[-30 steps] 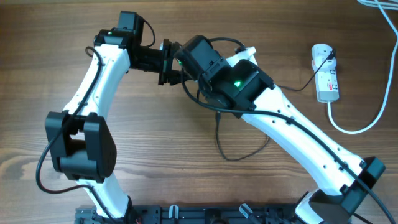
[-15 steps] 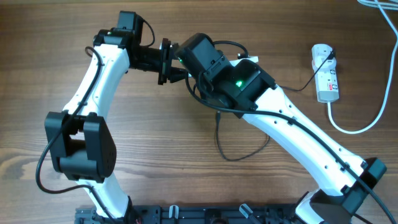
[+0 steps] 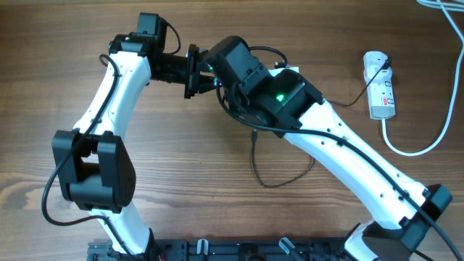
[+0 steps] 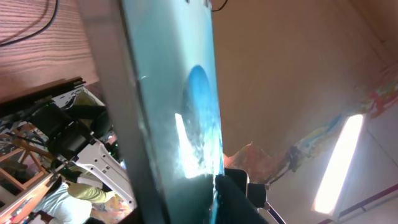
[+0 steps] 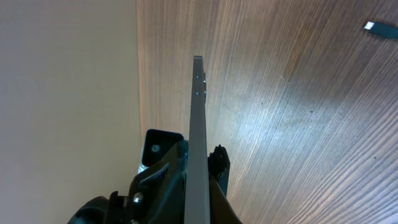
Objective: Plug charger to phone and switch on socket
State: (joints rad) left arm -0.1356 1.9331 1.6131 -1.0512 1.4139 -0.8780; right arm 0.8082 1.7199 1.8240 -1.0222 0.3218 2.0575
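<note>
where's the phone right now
The phone is clamped edge-on in the right gripper, raised over the far middle of the table, well left of the socket; its teal screen fills the left wrist view.

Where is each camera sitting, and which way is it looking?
Overhead: fixed above the table, looking straight down; the left arm and right arm meet near the top, power strip at right.
Left wrist: on the left arm, facing the phone from very close, its teal screen slanting across; none of its own body shows clearly.
Right wrist: on the right arm, looking along its fingers; the right gripper clamps the phone edge-on, table beyond.
Shared: both wrist views show the phone.
</note>
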